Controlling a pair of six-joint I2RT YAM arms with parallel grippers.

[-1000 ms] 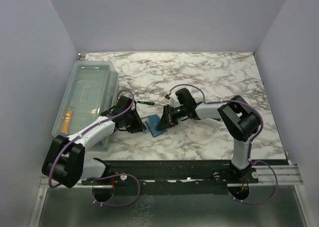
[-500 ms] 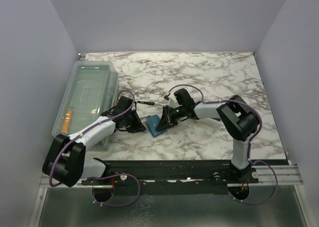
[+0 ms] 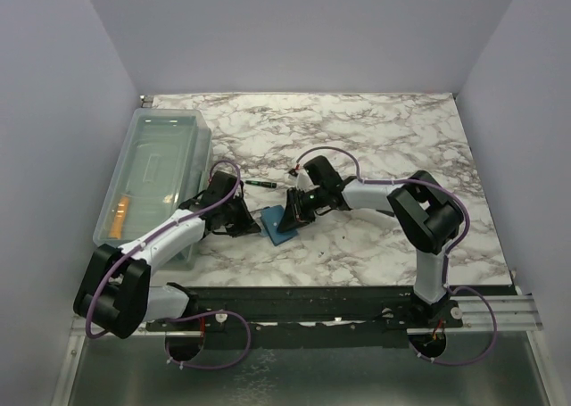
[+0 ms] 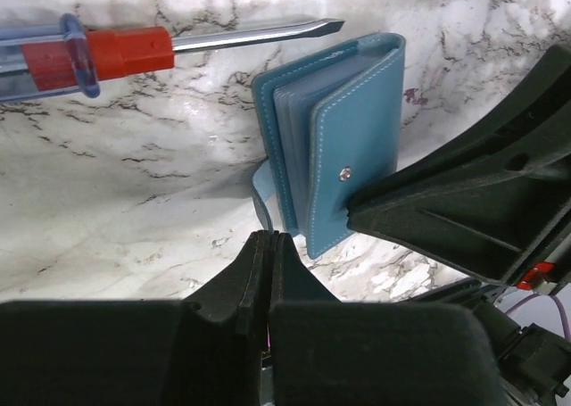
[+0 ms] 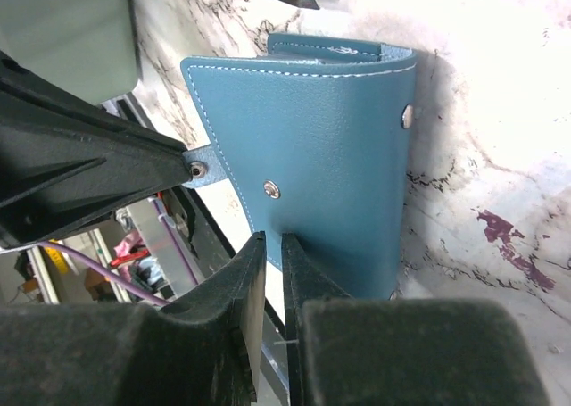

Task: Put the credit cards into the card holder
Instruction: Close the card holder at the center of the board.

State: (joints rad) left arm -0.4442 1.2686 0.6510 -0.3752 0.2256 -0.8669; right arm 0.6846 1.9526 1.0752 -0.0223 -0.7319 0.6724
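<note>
The card holder point(image 3: 277, 227), a teal-blue wallet, lies on the marble table between my two grippers. Its cover point(image 5: 312, 156) is tilted up, and clear inner pockets point(image 4: 290, 129) show beneath it. My left gripper point(image 4: 268, 236) is shut on the wallet's little snap tab point(image 4: 260, 190). My right gripper point(image 5: 268, 239) is closed to a narrow gap on the edge of the cover. What looks like the credit cards lies on the table at the right, under my right arm. No card shows in either wrist view.
A screwdriver point(image 4: 116, 53) with a red and clear handle lies on the table just beyond the wallet. The large clear plastic bin point(image 3: 156, 169) stands along the left edge, close to my left arm. White walls enclose the table.
My left gripper has closed from partly open to shut at the wallet's tab. My right gripper has shifted slightly left and keeps its hold on the cover.
</note>
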